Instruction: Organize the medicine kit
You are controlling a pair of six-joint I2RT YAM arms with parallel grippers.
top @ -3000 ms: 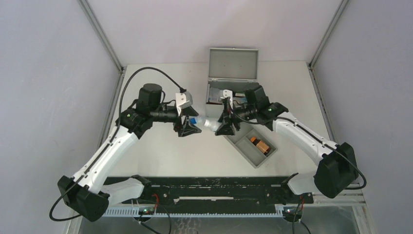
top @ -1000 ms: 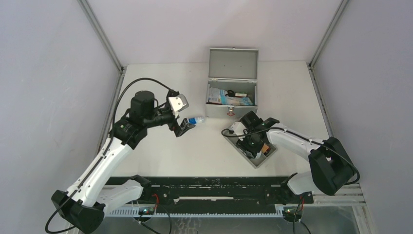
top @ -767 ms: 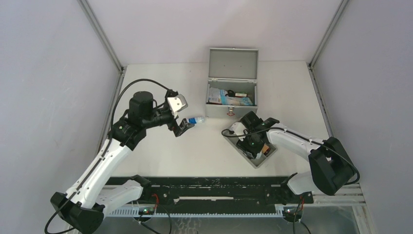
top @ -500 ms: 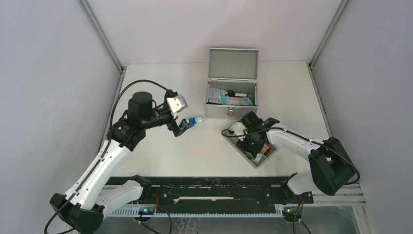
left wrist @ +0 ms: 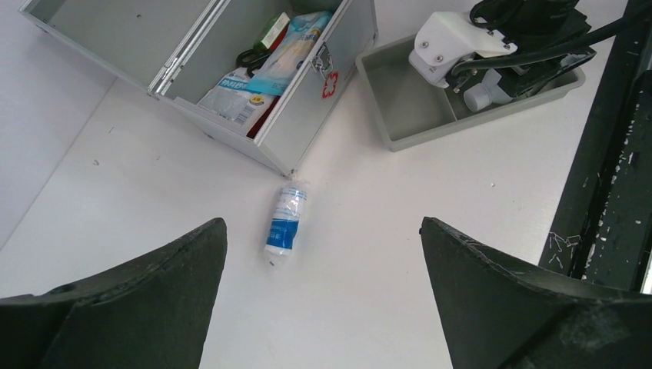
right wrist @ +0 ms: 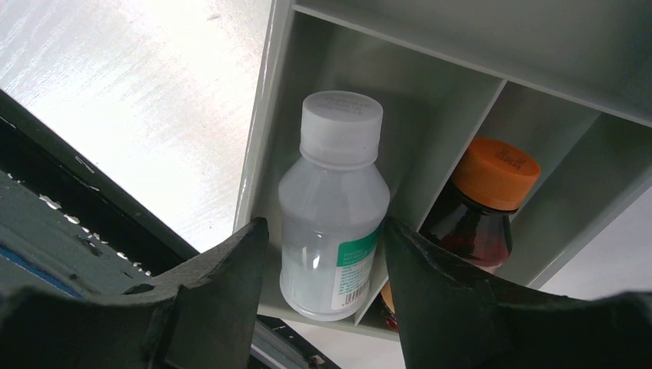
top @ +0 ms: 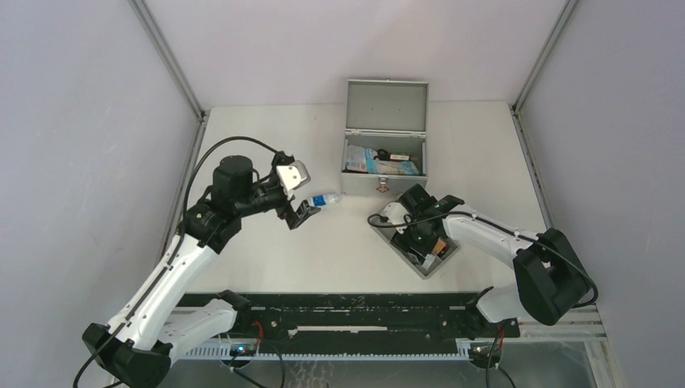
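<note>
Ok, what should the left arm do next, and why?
Probably lower the left gripper onto the small blue-labelled bottle. Its jaws are wide open and empty, and the bottle lies loose on the table just ahead of them, by the corner of the open medicine kit, not yet packed.

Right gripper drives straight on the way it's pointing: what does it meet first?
Probably the white-capped clear bottle lying in the grey tray; it sits between the fingers of the right gripper. Depth is unclear.
</note>
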